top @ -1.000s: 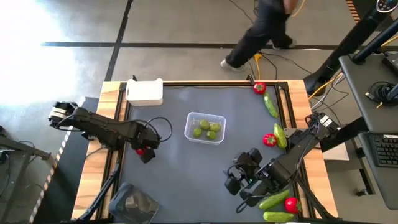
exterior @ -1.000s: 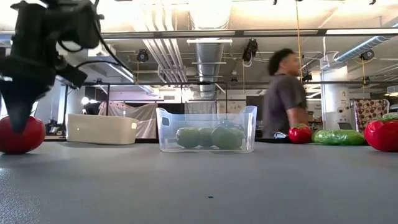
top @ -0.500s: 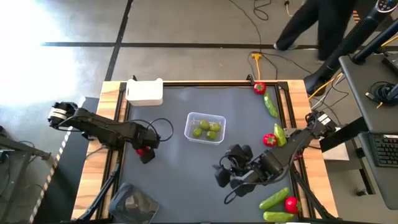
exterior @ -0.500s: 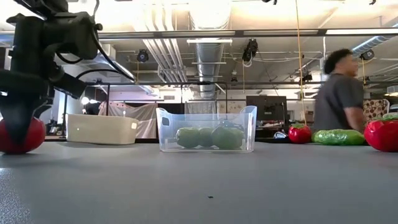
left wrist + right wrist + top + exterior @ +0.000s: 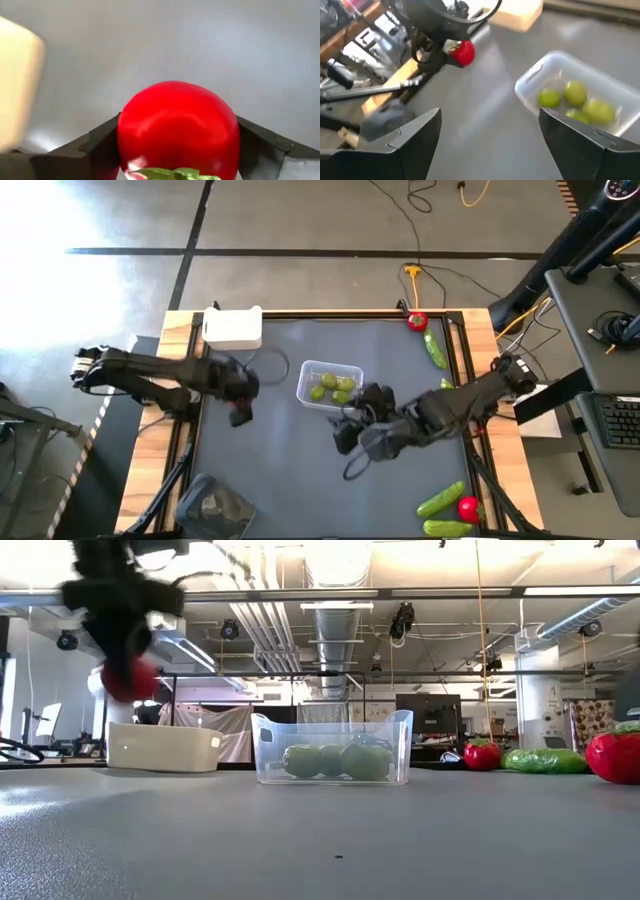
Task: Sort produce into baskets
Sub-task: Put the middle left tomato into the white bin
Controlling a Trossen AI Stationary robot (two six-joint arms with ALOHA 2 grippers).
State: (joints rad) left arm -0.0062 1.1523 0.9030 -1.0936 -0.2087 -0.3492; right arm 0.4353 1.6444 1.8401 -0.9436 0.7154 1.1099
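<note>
My left gripper is shut on a red tomato with a green top, above the table's left half; the tomato also shows in the low view and the right wrist view. My right gripper is open and empty, over the table just near of the clear tub. The clear tub stands on its base and holds several yellow-green fruits. The white tub stands at the far left. The dark tray is off the near left corner. My left gripper pinches the tomato by its two opposite sides between its two fingers. The fingers come from above, pointing down, with the green top toward the wrist. The tomato hangs lifted clear of the table.
At the table's right edge lie a tomato and a cucumber at the far end, and two cucumbers with a tomato at the near end. My right arm crosses the table's right half. Bare table lies between the tubs.
My left gripper has risen with the tomato, lifting it clear of the table, and gone a little toward the far edge. My right gripper has gone from the near right corner toward the clear tub. A person behind the table has walked out of view.
</note>
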